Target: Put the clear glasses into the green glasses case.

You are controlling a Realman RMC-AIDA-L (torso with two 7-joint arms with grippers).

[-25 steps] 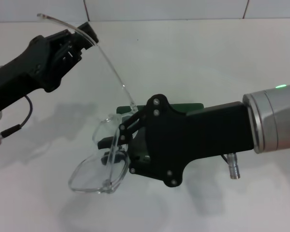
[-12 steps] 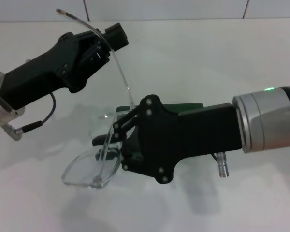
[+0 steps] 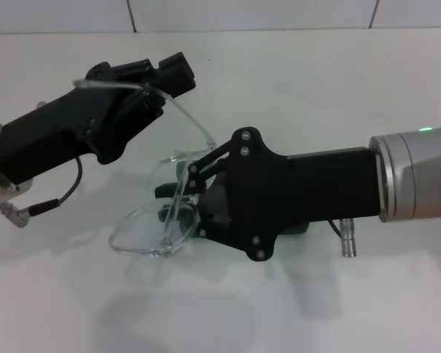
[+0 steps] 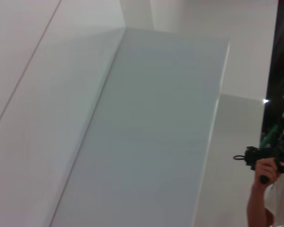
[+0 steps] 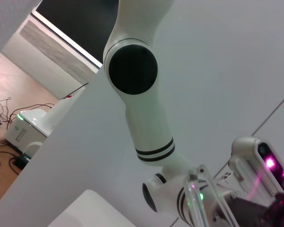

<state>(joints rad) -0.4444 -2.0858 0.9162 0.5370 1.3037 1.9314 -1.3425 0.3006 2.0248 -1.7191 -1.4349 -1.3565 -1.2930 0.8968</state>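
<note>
Glasses held over case.

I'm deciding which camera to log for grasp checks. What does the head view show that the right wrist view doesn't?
Only the head view shows the clear glasses whole, gripped at the frame by the right hand, with one arm of the glasses lying across the left hand, and a sliver of the green glasses case under the right arm. Only the right wrist view shows the left arm's white links and the room's floor. Both show clear plastic of the glasses.

Clear glasses aloft, right hand hiding most of green case.
</note>
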